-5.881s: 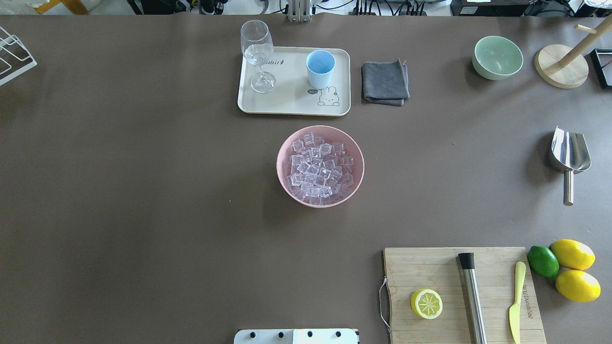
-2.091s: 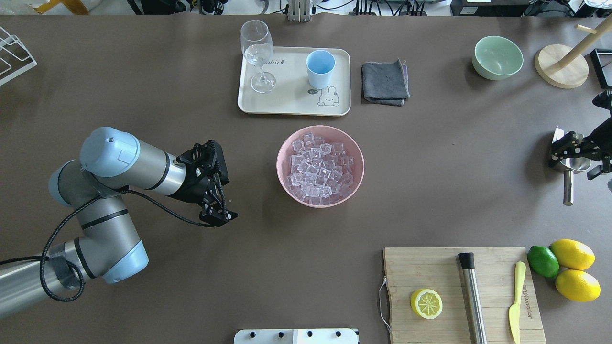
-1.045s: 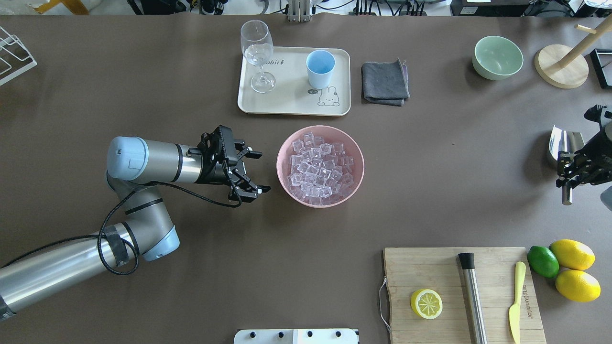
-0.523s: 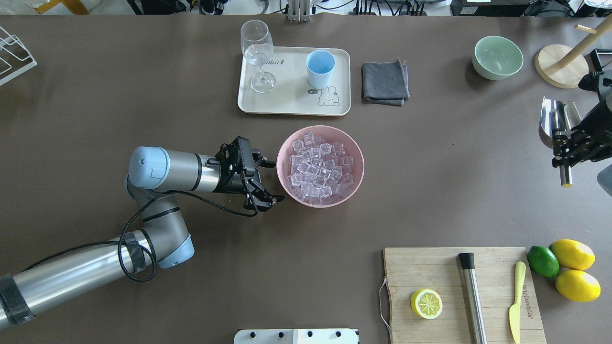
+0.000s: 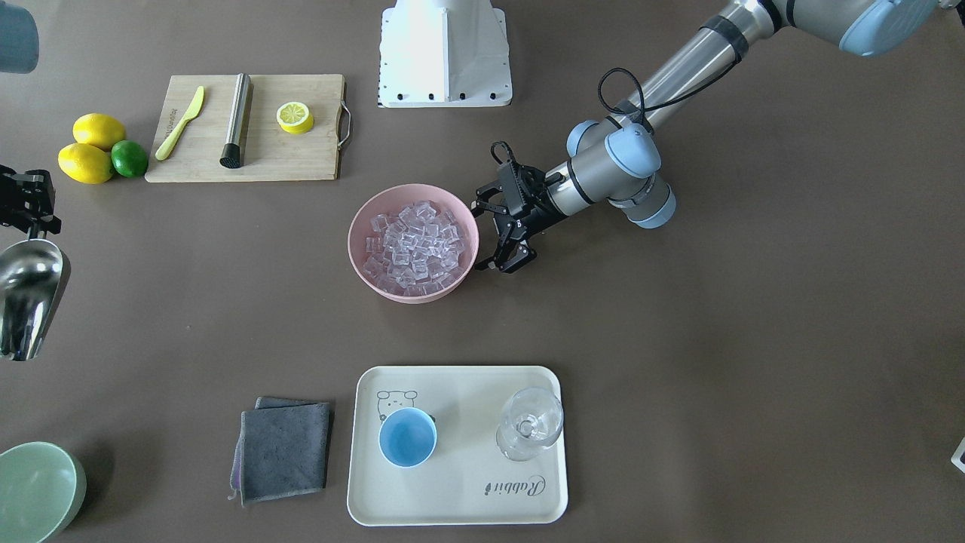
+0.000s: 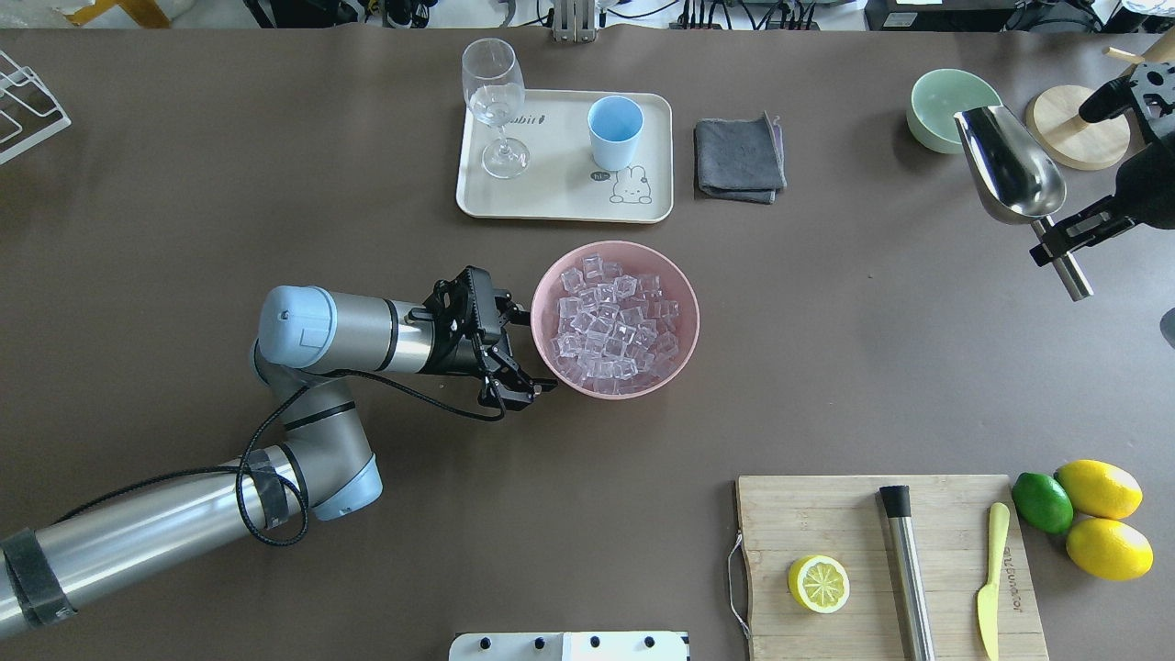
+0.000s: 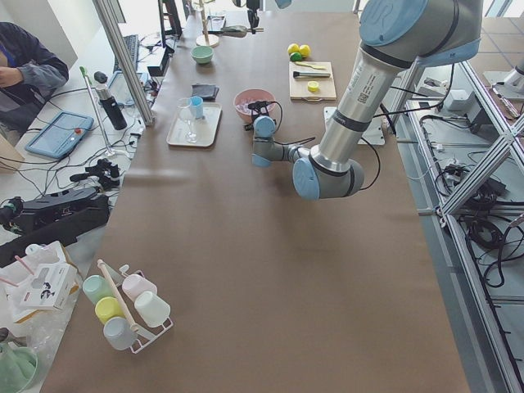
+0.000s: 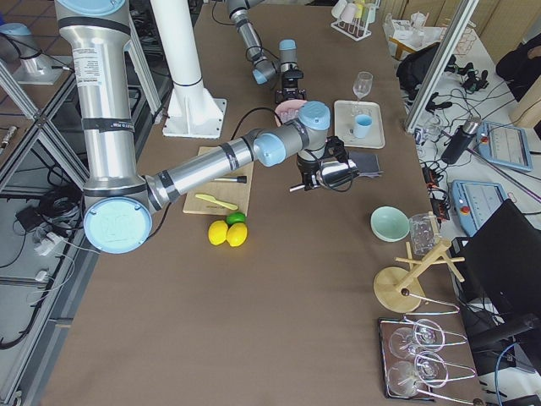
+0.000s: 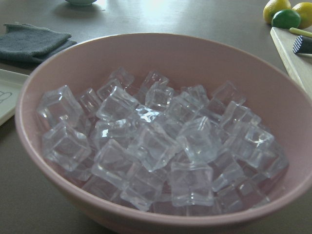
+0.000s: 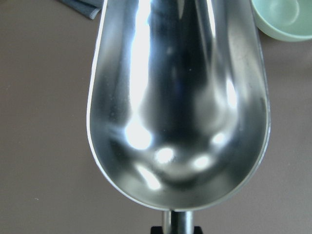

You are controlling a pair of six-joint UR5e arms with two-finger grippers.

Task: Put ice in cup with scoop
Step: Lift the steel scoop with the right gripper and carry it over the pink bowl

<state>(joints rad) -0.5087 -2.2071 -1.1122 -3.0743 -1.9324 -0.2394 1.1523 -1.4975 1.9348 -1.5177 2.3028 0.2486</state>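
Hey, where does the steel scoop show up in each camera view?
Front-facing: scoop at the left edge.
Overhead: scoop at upper right.
Exterior left: scoop tiny, top centre.
Exterior right: scoop near centre.
Left wrist: not in view.
Right wrist: scoop fills the frame.
Landmark: pale green bowl, in those five views.

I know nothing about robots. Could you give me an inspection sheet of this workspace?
Surface: brown table, no spills seen.
Job's things: ice piled in pink bowl; blue cup empty, standing on tray; scoop empty, held above the table.
Clutter: wine glass, grey cloth, green bowl, cutting board, lemons, lime.
Grippers: left gripper open beside the bowl; right gripper shut on the scoop's handle.
Cables: black cable looped along left arm.
Surroundings: seated person, cup rack.
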